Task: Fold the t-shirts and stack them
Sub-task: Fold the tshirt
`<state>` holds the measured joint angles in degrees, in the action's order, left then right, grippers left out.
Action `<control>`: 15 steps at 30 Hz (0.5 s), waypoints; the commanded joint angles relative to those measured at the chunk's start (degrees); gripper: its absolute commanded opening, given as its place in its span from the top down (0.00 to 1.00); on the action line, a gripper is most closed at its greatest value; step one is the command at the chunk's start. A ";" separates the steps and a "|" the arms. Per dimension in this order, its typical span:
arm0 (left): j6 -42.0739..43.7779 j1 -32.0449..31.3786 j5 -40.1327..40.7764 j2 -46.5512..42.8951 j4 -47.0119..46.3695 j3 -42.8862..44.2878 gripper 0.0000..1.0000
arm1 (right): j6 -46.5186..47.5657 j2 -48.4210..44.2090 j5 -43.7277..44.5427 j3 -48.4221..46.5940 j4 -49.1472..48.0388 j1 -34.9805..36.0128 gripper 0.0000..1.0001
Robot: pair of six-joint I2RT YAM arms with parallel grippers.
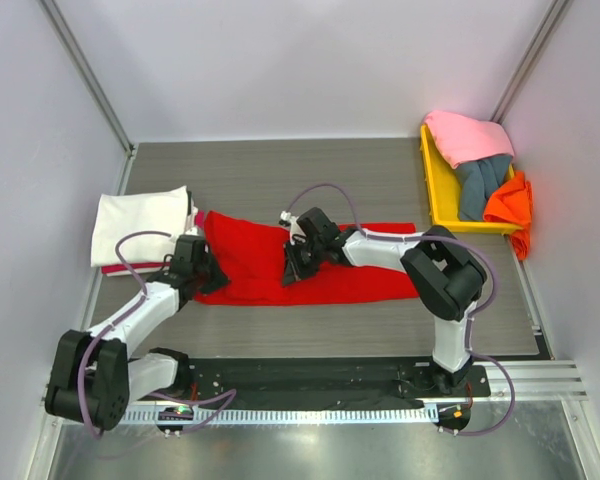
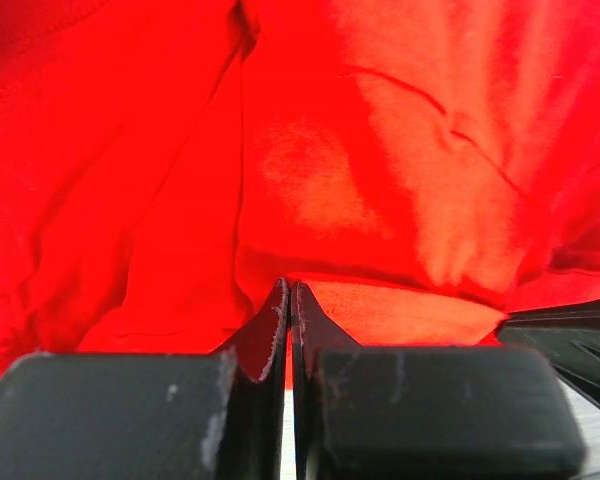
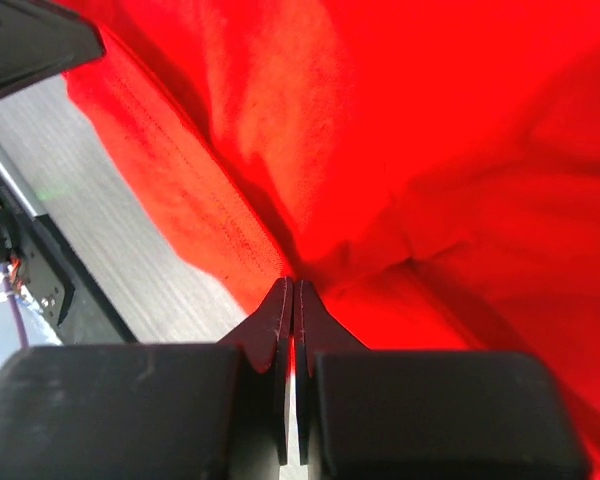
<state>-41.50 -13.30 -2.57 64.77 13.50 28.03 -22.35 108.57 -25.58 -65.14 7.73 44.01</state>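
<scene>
Left gripper (image 2: 289,290) closed, red t-shirt (image 1: 245,255) being pinched at its 9 o'clock end | right gripper (image 3: 293,285) closed, hem being pinched mid-shirt | shirt being held spread on table (image 1: 280,170) | cream-white t-shirt (image 1: 140,225) touching at 10 o'clock

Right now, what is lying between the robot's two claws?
Only cloth of the red t-shirt: the left claw pinches it near its left end, the right claw nearer its middle. The top view shows this.

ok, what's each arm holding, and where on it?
Both hold the red t-shirt: left jaws shut on a fold at its left end, right jaws on a stitched hem near its middle.
</scene>
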 commanded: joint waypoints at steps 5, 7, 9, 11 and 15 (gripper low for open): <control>-1.31 0.47 4.04 4.92 -2.16 2.03 1.00 | 2.22 1.99 2.99 -3.50 1.06 -0.33 0.81; -1.31 0.38 4.50 4.40 -1.55 2.20 1.00 | 2.31 1.12 3.87 -2.97 1.59 -0.33 0.69; -1.31 0.38 5.29 3.70 -1.63 1.94 1.00 | 2.57 -1.24 4.31 -2.18 1.68 -0.41 0.68; -1.05 0.47 5.12 2.55 -2.07 1.76 1.00 | 2.57 -3.09 5.10 -1.74 2.29 -0.42 0.68; 0.10 0.38 3.36 2.55 -2.95 2.11 1.00 | 2.14 -7.49 5.54 -1.13 4.05 -0.42 0.68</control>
<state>-42.39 -13.19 0.19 68.23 12.82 28.14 -20.86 107.07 -21.61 -66.30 11.05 43.75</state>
